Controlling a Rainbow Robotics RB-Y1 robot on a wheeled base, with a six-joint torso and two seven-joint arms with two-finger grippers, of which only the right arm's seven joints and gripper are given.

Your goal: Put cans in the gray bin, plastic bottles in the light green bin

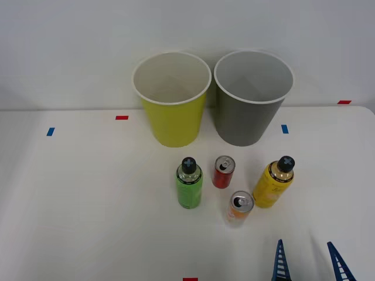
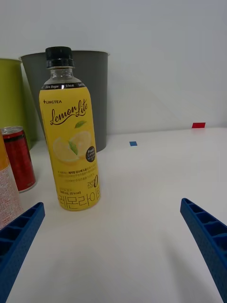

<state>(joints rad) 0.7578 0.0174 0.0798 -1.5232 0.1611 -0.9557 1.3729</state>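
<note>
Claw [image 1: 309, 262] agape; yellow bottle [image 1: 273, 181] ahead

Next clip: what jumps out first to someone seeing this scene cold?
Two tall bins stand side by side at the back of the white table: the light green bin to the robot's left, the gray bin to its right. In front stand the green bottle, red can, orange-and-white can and yellow bottle. The right hand is open near the table's front edge.
</note>
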